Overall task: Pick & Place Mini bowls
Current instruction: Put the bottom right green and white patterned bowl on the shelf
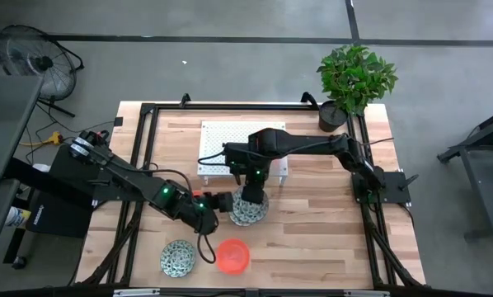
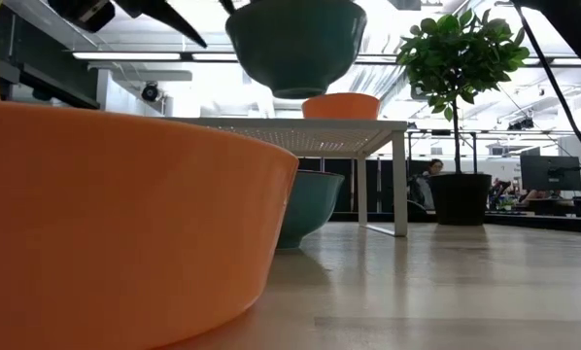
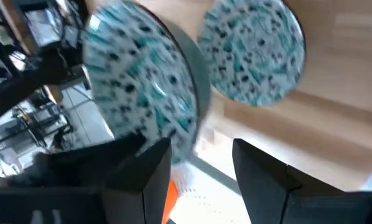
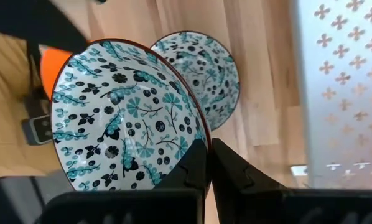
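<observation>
Speckled bowl gripped at its rim by right end effector [image 4: 208,163], lifted above table [image 1: 329,223].
A second speckled bowl [image 4: 204,68] lies directly beneath the held speckled bowl [image 4: 120,118]. Left end effector [image 3: 201,171] is seen open, empty, just beside.

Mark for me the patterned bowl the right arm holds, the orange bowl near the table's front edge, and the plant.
held patterned bowl [image 4: 120,121]: right wrist view, inner surface.
orange bowl [image 1: 232,255]: high view, centre.
plant [image 1: 356,74]: high view, foliage.
</observation>
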